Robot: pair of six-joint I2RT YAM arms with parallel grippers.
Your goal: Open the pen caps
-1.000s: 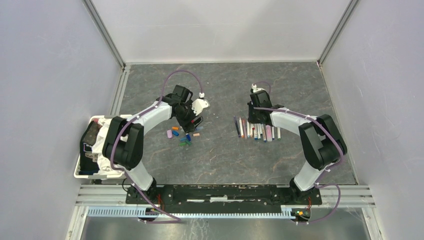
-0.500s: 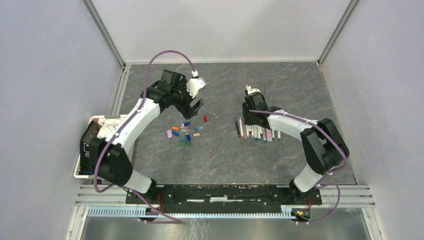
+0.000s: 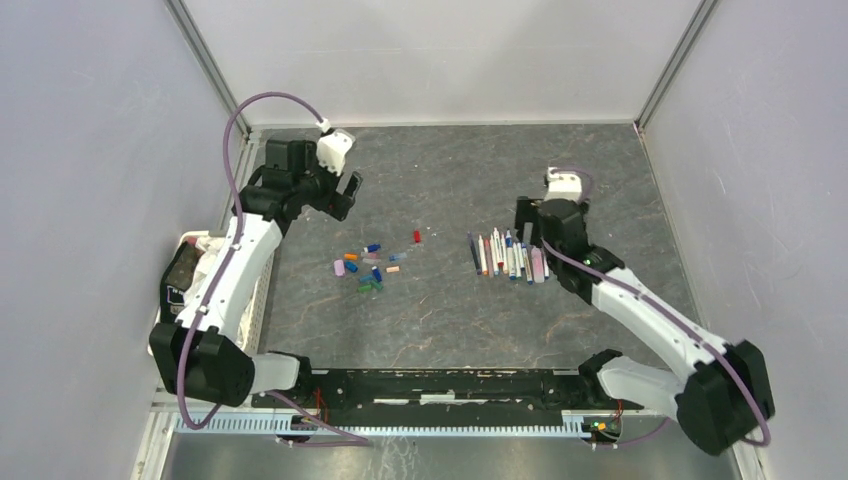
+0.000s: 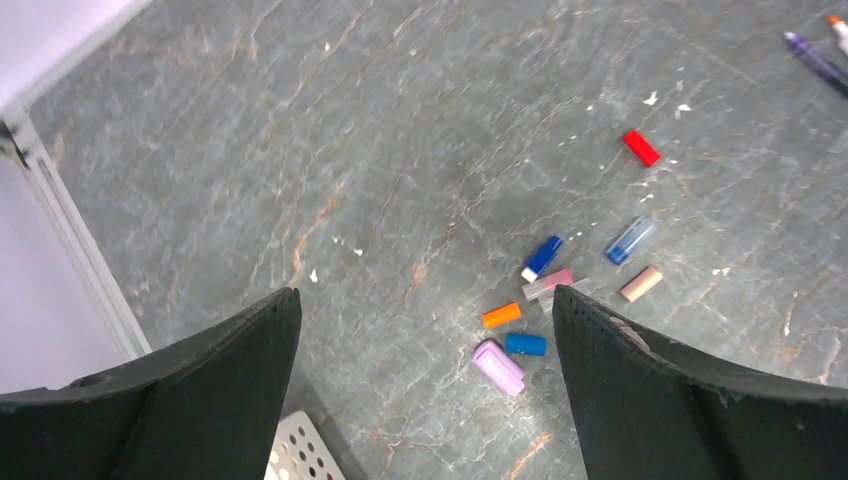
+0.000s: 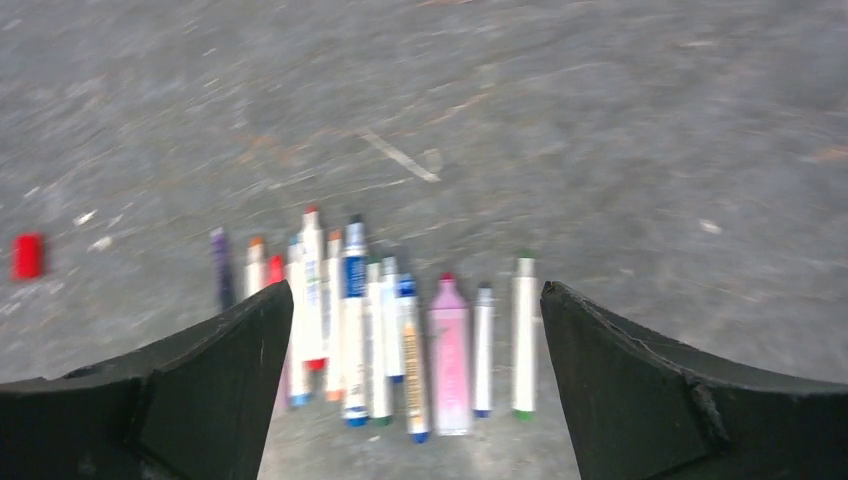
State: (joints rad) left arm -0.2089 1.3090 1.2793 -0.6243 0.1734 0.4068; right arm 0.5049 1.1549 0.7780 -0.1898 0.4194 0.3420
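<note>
Several pens [image 3: 510,256] lie side by side in a row right of centre; in the right wrist view the pens [image 5: 380,330] are uncapped, with a thicker pink one [image 5: 450,355] among them. Loose pen caps [image 3: 365,266] lie scattered left of centre, and a red cap [image 3: 417,236] sits apart. The left wrist view shows the red cap [image 4: 642,148], blue caps [image 4: 542,257], an orange cap [image 4: 501,316] and a lilac cap [image 4: 498,367]. My left gripper [image 3: 345,195] [image 4: 425,295] hangs open and empty, back-left of the caps. Just behind the pen row, my right gripper [image 3: 533,235] [image 5: 416,290] is open and empty.
A white perforated tray [image 3: 165,345] holding dark items stands at the left table edge, beside the left arm; its corner [image 4: 300,450] shows in the left wrist view. Metal frame rails [image 3: 240,180] and grey walls bound the dark stone-patterned mat.
The left arm swung back and to the left, away from the caps, leaving a red cap on the mat. The right gripper opened and drew back to the right of the pens.
</note>
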